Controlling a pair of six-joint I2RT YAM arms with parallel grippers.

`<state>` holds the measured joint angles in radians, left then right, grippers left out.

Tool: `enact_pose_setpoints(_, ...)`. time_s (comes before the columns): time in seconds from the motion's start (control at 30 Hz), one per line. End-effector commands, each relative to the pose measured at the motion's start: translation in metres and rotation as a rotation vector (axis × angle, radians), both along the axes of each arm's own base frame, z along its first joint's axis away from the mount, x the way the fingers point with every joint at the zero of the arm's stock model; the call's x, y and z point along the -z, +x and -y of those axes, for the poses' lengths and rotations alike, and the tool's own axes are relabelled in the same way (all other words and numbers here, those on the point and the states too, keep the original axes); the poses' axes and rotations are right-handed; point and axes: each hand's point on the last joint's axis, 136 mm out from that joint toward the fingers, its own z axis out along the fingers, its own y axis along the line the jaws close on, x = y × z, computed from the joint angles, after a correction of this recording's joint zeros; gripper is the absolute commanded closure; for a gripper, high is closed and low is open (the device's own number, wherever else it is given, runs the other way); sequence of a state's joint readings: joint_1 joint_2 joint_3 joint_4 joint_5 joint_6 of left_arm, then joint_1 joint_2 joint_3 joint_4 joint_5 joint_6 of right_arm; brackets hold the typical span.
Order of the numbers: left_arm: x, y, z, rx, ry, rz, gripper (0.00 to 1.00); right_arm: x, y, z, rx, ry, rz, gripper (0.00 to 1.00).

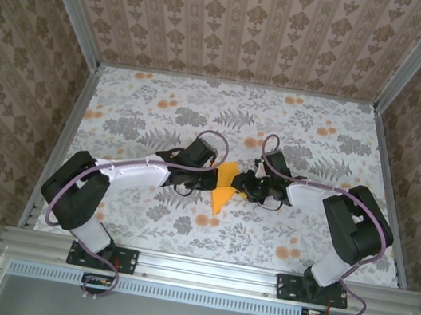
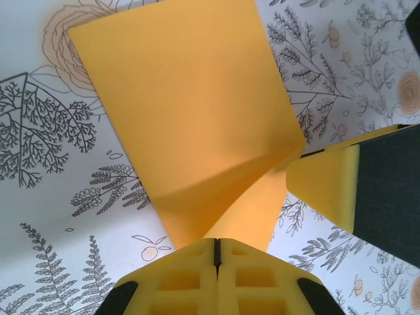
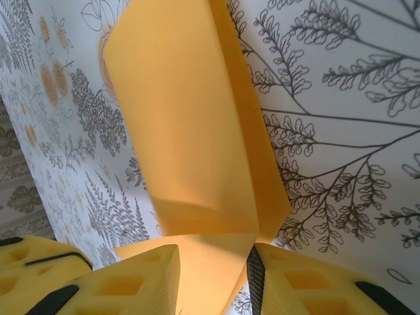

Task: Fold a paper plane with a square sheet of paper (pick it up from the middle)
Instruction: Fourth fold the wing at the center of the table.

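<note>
Your left tool [image 2: 216, 259] sat clenched on the left edge of the orange-yellow sheet of paper [image 2: 190, 111], pads pressed together. You had the sheet, partly folded, at the middle of the flowered tabletop [image 1: 163, 101], between both arms. Your right tool [image 3: 211, 266] stood released, fingers apart with a paper flap lying between them.

Top view: soft, even, diffuse light; tabletop [image 1: 162, 109] bright, no glare, shadows faint, whole frame sharp. Left wrist view: orange-yellow paper [image 2: 184, 98] evenly lit beyond the left fingers [image 2: 177, 282], with a soft shadow band across it just ahead of their tips. Right wrist view: paper dims toward the right fingers [image 3: 131, 282]; leaf print [image 3: 341, 131] crisp right of them, softer far left.
</note>
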<state>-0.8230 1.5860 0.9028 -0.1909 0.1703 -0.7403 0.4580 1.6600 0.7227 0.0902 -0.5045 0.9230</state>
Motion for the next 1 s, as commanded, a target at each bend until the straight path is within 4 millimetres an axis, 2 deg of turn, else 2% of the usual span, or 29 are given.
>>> enact_pose_setpoints(0.0,0.001,-0.001,-0.009,-0.010,0.014,0.018,1.00,-0.003,-0.003,-0.003,-0.004,0.041,-0.007,0.66)
enact_pose_setpoints(0.17,-0.003,-0.002,0.001,0.002,-0.054,0.024,1.00,-0.001,-0.004,-0.005,-0.006,0.055,-0.010,0.66)
enact_pose_setpoints(0.37,0.019,-0.006,0.006,0.012,-0.026,-0.042,1.00,-0.002,-0.005,-0.010,-0.029,0.093,0.013,0.67)
enact_pose_setpoints(0.6,0.033,-0.003,-0.003,-0.011,0.044,-0.057,1.00,-0.003,-0.008,-0.016,-0.090,0.129,0.051,0.69)
enact_pose_setpoints(0.83,0.023,0.000,-0.013,-0.029,0.075,-0.025,1.00,0.006,-0.006,-0.018,-0.142,0.091,0.046,0.75)
enact_pose_setpoints(0.97,0.013,0.003,-0.030,-0.069,0.119,0.009,1.00,0.007,0.000,-0.018,-0.133,0.075,0.051,0.86)
